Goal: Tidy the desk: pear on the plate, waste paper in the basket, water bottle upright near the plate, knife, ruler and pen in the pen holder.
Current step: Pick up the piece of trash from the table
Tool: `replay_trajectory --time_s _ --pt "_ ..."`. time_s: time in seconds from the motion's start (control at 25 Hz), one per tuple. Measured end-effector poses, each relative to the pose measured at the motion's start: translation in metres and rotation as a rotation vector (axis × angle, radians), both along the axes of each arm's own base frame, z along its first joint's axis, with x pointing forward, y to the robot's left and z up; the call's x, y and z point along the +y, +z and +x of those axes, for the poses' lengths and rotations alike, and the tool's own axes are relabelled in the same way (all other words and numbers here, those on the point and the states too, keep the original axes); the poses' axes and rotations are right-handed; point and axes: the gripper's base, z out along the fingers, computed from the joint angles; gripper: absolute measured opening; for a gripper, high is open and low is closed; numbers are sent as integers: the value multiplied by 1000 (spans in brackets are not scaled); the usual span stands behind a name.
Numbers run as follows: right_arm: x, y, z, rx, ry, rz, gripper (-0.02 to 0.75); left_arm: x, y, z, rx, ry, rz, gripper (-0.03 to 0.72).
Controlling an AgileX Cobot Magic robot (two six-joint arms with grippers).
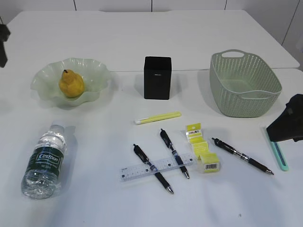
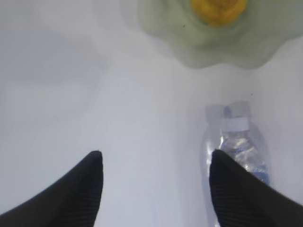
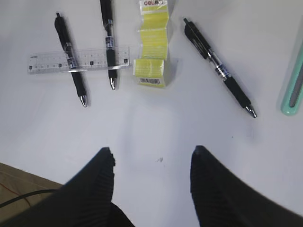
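the left gripper [image 2: 154, 189] is wide open, holding nothing; the water bottle [image 2: 239, 146] lies on the table well below it (smooth, rounded, likely slippery), best gripped mid-body across the label.

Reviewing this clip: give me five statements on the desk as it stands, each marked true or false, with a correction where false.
1. The pear sits on the plate. True.
2. The water bottle stands upright. False: it lies on its side, cap towards the plate.
3. Two pens lie across the ruler. True.
4. The basket holds yellow paper. False: nothing shows inside it; the yellow paper strip lies on the table.
5. The right gripper holds a pen. False: its jaws are open over bare table, nothing between them.
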Motion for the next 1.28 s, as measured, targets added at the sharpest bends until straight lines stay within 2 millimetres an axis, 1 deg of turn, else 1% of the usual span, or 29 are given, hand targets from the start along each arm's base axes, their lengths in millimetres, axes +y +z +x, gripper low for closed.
replay_trajectory --time_s 0.12,0.24,0.4,0.48,0.6,0.72,0.8,1.0,1.12,1.28 --pt "1 0 -1 17 3 6 389 15 -4 -30 12 36 3 496" --pt "1 -1 -2 27 8 7 389 23 -17 -58 42 56 2 496" --pt "1 -1 -2 27 8 7 389 21 -32 -92 86 65 -46 493" --pt "0 -1 -2 27 9 0 389 18 -40 -106 106 66 -81 492" --pt "0 1 -2 22 11 -5 389 16 -47 -123 105 69 -113 492" --pt "0 8 2 1 11 -5 389 15 -47 -136 93 72 -128 491" --pt "3 12 7 -5 20 -13 389 14 -41 -144 72 71 -133 491" --pt "21 19 24 -2 74 -81 389 14 -25 -157 -3 65 -139 490" --pt "36 19 42 7 95 -124 389 14 -22 -160 -16 64 -140 489" --pt "58 10 72 32 127 -165 389 14 -22 -160 -15 64 -140 489"
